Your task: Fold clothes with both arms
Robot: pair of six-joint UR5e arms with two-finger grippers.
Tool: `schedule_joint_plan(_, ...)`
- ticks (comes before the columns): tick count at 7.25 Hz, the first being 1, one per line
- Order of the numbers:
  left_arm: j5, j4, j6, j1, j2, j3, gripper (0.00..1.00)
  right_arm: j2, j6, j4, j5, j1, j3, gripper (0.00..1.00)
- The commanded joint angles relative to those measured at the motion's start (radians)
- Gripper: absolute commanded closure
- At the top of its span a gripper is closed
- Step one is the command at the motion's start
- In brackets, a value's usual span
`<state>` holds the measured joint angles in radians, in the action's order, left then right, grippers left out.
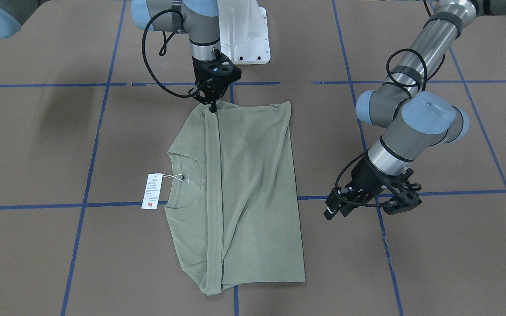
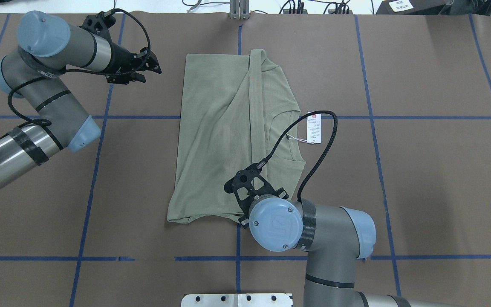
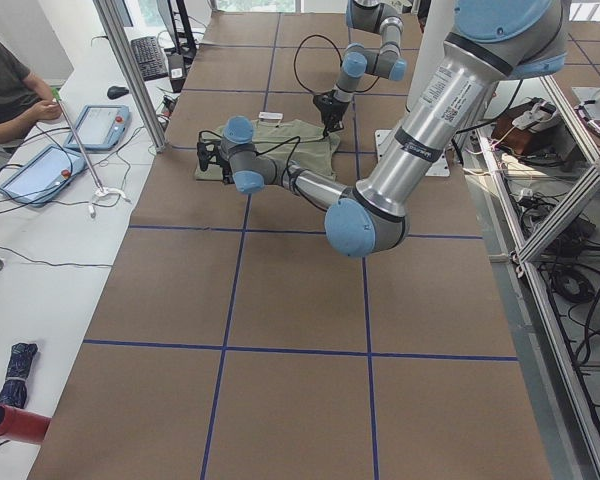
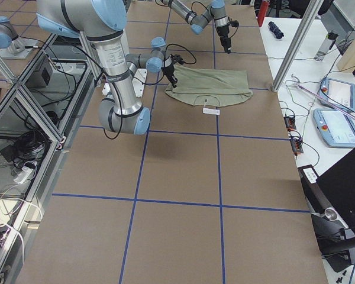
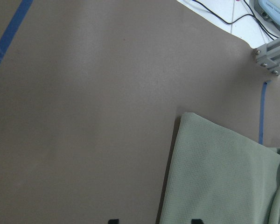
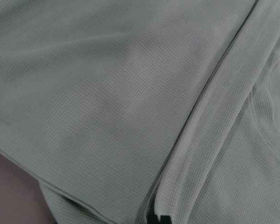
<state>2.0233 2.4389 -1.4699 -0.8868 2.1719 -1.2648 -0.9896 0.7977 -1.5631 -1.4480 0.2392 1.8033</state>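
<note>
On the worktop (image 2: 399,170), the shirt (image 2: 224,140) lies folded into a long green rectangle, collar (image 1: 200,175) and tag (image 1: 151,191) showing; right hand (image 1: 212,107) pinches its edge, left hand (image 2: 148,71) is half open, empty.

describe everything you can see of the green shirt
The shirt is sage green in a fine textured knit, with a round ribbed collar. It lies flat on the brown table, already folded into a rough rectangle, and the folded-back hem runs across it as a long narrow strip. A white tag with a red mark hangs from the collar on a string and rests on the table. The right gripper seems to pinch the strip's end at the edge nearest the robot. The left gripper is clear of it.
</note>
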Motion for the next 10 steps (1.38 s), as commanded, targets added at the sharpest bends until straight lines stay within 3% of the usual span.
schedule_joint_plan(1,0.000,0.000,-0.004,0.000,0.002,0.001,0.40,-0.035,-0.008,-0.003,-0.035,0.053,0.057,1.00)
schedule_joint_plan(3,0.000,0.000,-0.004,0.000,0.005,-0.001,0.40,-0.226,0.038,0.006,0.007,0.020,0.170,1.00)
schedule_joint_plan(4,0.000,0.000,-0.006,0.000,0.008,-0.002,0.40,-0.269,0.211,0.006,0.090,-0.073,0.186,1.00)
schedule_joint_plan(6,0.000,0.000,-0.004,0.000,0.009,-0.002,0.40,-0.282,0.264,-0.002,0.101,-0.093,0.228,1.00)
schedule_joint_plan(7,0.000,0.000,-0.006,0.000,0.009,-0.004,0.40,-0.288,0.265,-0.002,0.100,-0.094,0.237,0.73)
schedule_joint_plan(8,0.000,0.000,-0.006,0.000,0.011,-0.004,0.40,-0.284,0.284,-0.002,0.103,-0.094,0.246,0.01)
schedule_joint_plan(10,0.000,0.000,-0.006,0.000,0.011,-0.004,0.40,-0.273,0.288,-0.002,0.086,-0.094,0.278,0.00)
